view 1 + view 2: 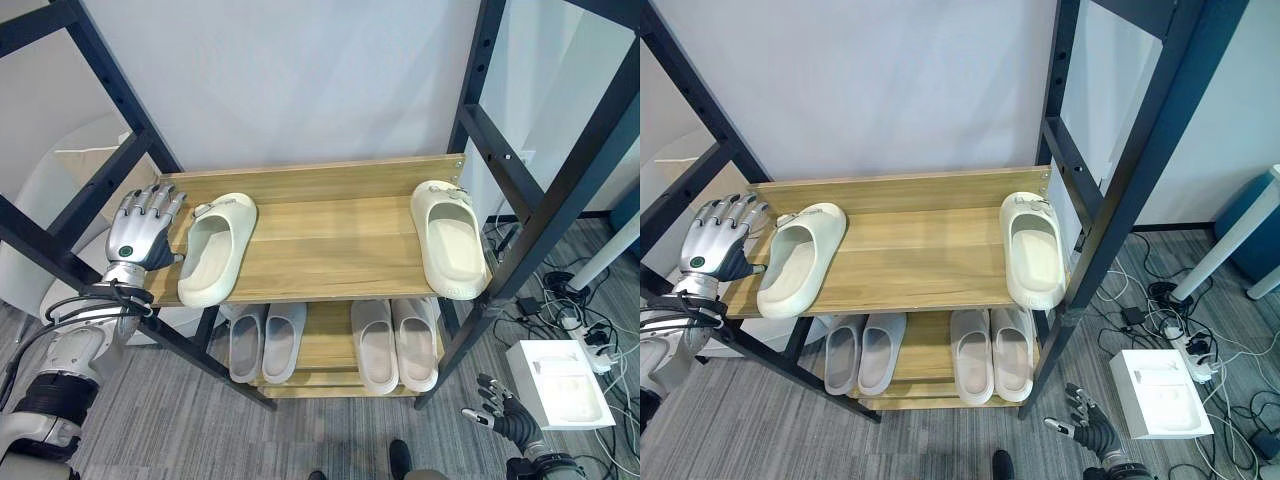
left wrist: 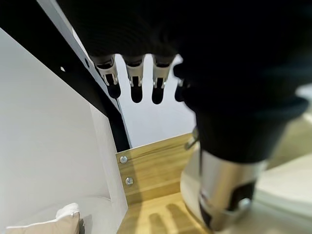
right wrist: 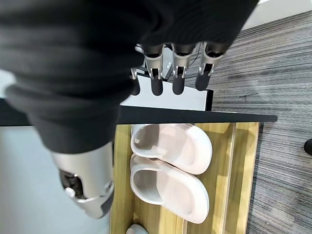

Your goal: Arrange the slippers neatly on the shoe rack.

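Note:
Two cream slippers lie far apart on the top wooden shelf (image 1: 320, 235) of the shoe rack: one at the left end (image 1: 215, 250), slightly angled, and one at the right end (image 1: 450, 240). My left hand (image 1: 140, 232) is open at the shelf's left edge, fingers straight and pointing up, its thumb close beside the left slipper (image 2: 282, 195). On the lower shelf stand a grey pair (image 1: 265, 342) and a pale pair (image 1: 395, 345). My right hand (image 1: 505, 415) hangs low over the floor at the rack's right front, open and holding nothing.
Black metal posts (image 1: 560, 200) frame the rack on both sides. A white box (image 1: 560, 385) and a power strip with cables (image 1: 590, 340) lie on the floor to the right. A white chair with a cushion (image 1: 60, 190) stands at the left.

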Robot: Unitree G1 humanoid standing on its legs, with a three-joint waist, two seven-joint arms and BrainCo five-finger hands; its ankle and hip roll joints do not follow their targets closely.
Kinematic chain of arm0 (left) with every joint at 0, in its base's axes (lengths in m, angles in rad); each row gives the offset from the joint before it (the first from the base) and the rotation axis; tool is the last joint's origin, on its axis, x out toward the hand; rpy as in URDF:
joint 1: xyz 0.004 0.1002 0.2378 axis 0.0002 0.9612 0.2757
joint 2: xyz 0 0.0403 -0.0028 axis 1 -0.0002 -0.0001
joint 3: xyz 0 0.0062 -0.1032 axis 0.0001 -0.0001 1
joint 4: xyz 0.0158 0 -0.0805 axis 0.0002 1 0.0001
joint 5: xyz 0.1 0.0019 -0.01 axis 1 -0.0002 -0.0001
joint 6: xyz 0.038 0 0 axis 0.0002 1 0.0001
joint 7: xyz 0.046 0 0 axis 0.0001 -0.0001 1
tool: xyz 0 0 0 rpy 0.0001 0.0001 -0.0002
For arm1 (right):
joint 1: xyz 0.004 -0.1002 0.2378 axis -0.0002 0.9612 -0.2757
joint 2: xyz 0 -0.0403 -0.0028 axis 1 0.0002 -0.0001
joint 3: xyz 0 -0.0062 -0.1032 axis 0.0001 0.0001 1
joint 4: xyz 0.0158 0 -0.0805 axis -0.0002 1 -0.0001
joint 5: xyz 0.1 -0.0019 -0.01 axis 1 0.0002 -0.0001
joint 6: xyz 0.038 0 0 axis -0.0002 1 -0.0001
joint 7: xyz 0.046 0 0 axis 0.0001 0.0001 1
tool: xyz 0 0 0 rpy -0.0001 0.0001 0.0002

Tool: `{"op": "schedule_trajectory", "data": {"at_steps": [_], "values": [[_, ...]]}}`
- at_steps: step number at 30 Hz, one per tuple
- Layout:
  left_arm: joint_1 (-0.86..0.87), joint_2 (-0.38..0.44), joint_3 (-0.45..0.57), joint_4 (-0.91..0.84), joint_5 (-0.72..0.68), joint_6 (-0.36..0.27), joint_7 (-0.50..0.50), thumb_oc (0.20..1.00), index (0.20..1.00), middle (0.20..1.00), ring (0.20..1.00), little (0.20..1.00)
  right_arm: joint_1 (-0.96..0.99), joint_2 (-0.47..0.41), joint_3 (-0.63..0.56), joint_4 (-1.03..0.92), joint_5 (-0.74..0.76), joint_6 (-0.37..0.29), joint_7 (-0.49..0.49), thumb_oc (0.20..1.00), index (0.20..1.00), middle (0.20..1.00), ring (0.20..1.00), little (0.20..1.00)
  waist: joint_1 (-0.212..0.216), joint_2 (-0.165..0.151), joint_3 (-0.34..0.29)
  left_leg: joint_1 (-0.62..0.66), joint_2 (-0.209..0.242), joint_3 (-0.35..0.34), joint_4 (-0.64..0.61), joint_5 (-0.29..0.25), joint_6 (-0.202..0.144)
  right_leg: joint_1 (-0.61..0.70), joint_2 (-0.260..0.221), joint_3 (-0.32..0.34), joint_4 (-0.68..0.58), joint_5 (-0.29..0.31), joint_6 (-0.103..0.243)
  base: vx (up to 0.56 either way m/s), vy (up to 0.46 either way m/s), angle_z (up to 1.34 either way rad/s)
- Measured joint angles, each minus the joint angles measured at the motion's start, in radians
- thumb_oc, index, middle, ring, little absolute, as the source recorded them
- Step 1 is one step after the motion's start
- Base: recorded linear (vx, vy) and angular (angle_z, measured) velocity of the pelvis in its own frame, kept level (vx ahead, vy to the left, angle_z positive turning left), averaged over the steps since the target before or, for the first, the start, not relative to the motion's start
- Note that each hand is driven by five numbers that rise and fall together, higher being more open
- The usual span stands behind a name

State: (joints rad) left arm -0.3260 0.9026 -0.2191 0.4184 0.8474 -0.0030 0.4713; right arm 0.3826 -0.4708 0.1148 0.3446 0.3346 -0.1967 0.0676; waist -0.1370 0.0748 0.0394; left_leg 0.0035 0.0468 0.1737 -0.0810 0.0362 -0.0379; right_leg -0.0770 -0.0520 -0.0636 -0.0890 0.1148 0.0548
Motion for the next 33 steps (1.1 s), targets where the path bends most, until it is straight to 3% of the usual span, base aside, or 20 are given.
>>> {"op": "schedule_trajectory", "data": {"at_steps": [3,10,15,16,21,33], "values": [[-0.055,0.001,-0.046,0.065,-0.003,0.034,-0.003,1.000,1.000,1.000,1.000,1.000,-0.038,0.000,-0.003,-0.001,0.000,0.000,-0.018,1.000,1.000,1.000,1.000,1.000,-0.021,0.002,0.002,-0.006,-0.001,0.014,-0.006,-0.001,0.000,-0.013,-0.001,0.013,0.000,0.001,-0.002,0.00,0.009,-0.17],[-0.129,0.001,-0.102,0.115,-0.003,0.037,-0.014,1.000,1.000,1.000,1.000,1.000,-0.056,-0.004,-0.009,-0.003,0.001,-0.001,-0.044,1.000,1.000,1.000,1.000,1.000,-0.037,0.014,0.020,-0.005,-0.001,0.032,-0.006,-0.002,0.002,-0.017,0.002,0.035,0.000,0.010,0.004,0.01,0.002,-0.08],[-0.244,0.000,-0.211,0.193,-0.003,0.038,-0.037,1.000,1.000,1.000,1.000,1.000,-0.065,-0.004,-0.008,-0.002,0.004,-0.002,-0.046,1.000,1.000,1.000,1.000,1.000,-0.052,0.021,0.027,-0.005,0.000,0.033,-0.006,-0.002,0.002,-0.017,0.002,0.035,0.000,0.010,0.004,0.00,-0.002,-0.01],[-0.281,-0.001,-0.256,0.226,-0.003,0.036,-0.042,0.206,0.206,0.206,0.206,0.206,-0.064,-0.004,-0.008,-0.002,0.020,-0.003,-0.046,1.000,1.000,1.000,1.000,1.000,-0.059,0.022,0.028,-0.006,0.000,0.033,-0.006,-0.002,0.002,-0.018,0.003,0.036,0.000,0.010,0.004,0.00,0.000,0.00],[-0.357,-0.002,-0.260,0.243,-0.008,0.037,-0.053,0.200,0.200,0.200,0.200,0.200,-0.065,-0.004,-0.008,-0.002,0.028,-0.003,-0.045,1.000,1.000,1.000,1.000,1.000,-0.073,0.024,0.029,-0.005,0.000,0.036,-0.006,-0.002,0.002,-0.018,0.003,0.038,0.000,0.011,0.003,0.00,0.000,0.00],[-0.327,-0.028,-0.247,0.005,-0.020,-0.004,-0.079,0.200,0.200,0.200,0.200,0.200,-0.075,0.002,-0.007,0.000,0.059,-0.011,-0.053,1.000,1.000,1.000,1.000,1.000,-0.067,0.020,0.033,-0.005,0.000,0.031,-0.006,-0.002,0.002,-0.015,0.004,0.035,0.000,0.011,0.003,0.00,0.000,0.00]]}}
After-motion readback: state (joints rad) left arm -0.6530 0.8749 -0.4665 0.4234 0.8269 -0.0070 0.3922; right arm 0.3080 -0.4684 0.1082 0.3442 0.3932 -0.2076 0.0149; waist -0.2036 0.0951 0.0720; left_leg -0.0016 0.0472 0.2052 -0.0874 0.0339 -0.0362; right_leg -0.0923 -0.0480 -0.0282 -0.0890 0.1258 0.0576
